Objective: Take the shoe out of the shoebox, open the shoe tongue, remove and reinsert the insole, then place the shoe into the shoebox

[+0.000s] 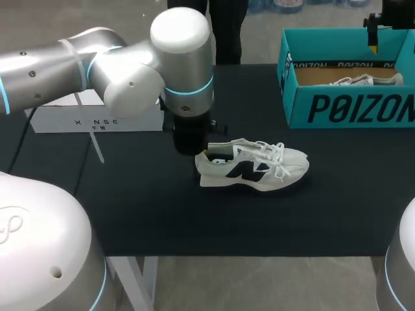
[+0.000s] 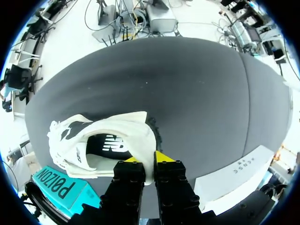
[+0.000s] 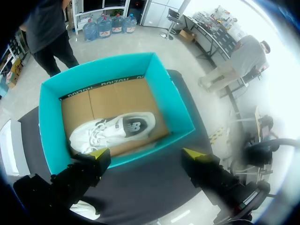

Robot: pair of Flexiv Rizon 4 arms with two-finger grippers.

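A white sneaker (image 1: 253,167) with a dark side logo hangs just above the black table (image 1: 162,207), toe pointing right. My left gripper (image 2: 149,160) is shut on the rear rim of its heel, one yellow tip inside the shoe (image 2: 108,140) and one outside. In the head view that gripper (image 1: 201,152) is mostly hidden under its wrist. The teal shoebox (image 1: 343,107) stands at the back right with a second white sneaker (image 1: 360,80) inside. My right gripper (image 3: 146,153) hangs open above the box (image 3: 47,117), over that sneaker (image 3: 112,131).
A flat white box (image 1: 97,120) lies at the table's back left, close behind the left arm; it shows beside the left gripper as well (image 2: 234,173). Bare black table stretches in front of the sneaker.
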